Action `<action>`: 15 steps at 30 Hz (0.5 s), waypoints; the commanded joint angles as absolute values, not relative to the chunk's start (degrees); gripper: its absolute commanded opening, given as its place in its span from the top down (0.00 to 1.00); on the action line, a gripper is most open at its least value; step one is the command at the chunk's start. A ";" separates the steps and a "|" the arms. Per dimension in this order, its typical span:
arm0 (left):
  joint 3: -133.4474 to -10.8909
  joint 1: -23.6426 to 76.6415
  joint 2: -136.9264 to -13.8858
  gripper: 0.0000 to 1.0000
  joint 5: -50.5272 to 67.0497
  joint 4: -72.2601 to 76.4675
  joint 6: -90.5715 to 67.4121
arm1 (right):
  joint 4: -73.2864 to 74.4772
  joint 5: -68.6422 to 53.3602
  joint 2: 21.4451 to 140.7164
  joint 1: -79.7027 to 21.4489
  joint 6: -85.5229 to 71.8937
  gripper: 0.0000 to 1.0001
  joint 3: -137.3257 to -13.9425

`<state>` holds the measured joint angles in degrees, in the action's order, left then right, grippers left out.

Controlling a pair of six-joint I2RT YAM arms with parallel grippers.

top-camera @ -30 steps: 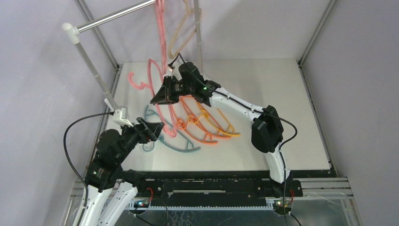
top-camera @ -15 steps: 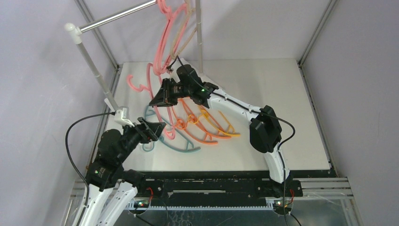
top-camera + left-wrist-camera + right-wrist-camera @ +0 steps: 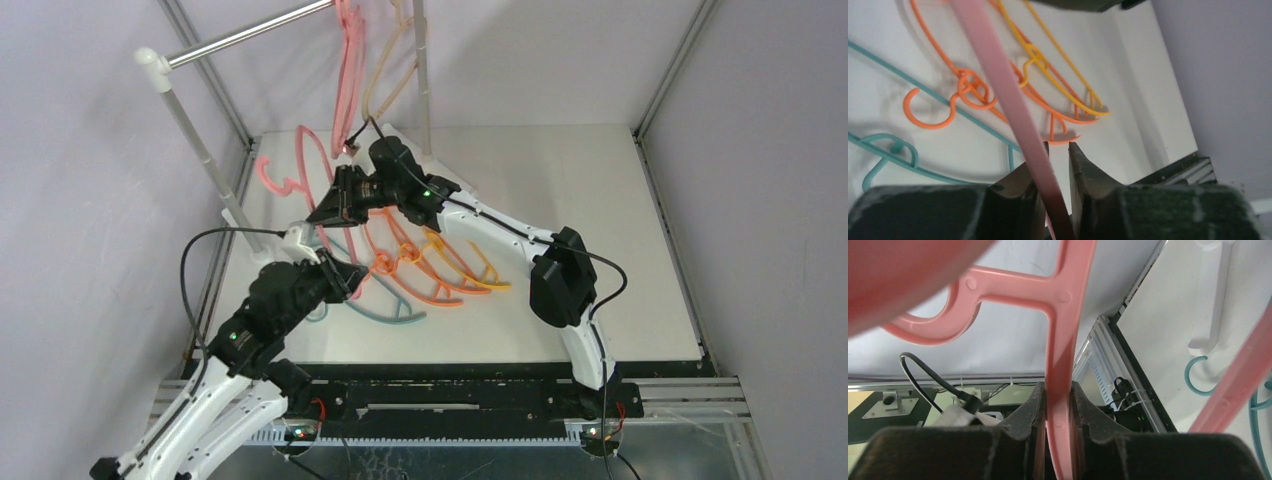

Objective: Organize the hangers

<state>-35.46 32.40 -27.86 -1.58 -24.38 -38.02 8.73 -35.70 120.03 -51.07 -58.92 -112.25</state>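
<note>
My left gripper: pinching the pink hanger at its bar, shown by my left wrist camera. My right gripper: pinching the same hanger near its hook, above the table. Lying flat and overlapping: teal hanger, orange hanger, yellow hanger. Farthest, top view only: second pink hanger and beige hanger on the rail.

A pink hanger and a beige hanger hang from the rail. A second pink hanger is held tilted above the surface, where orange hangers, a yellow hanger and a teal hanger lie overlapping.
</note>
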 commanded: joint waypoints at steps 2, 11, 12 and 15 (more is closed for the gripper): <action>-33.82 37.03 -33.12 0.97 -10.85 -23.22 -39.71 | 5.62 -38.57 115.03 -50.88 -60.84 0.86 -113.79; -42.56 37.62 -35.05 1.00 -28.11 -40.61 -38.83 | 12.84 -37.16 107.74 -47.36 -56.01 0.60 -103.48; -43.86 37.62 -35.40 1.00 -29.60 -42.14 -38.77 | 14.49 -36.51 106.35 -46.91 -54.47 0.53 -101.34; -46.81 37.62 -35.53 1.00 -33.64 -44.56 -36.53 | 17.95 -35.59 101.83 -45.76 -49.30 0.36 -96.34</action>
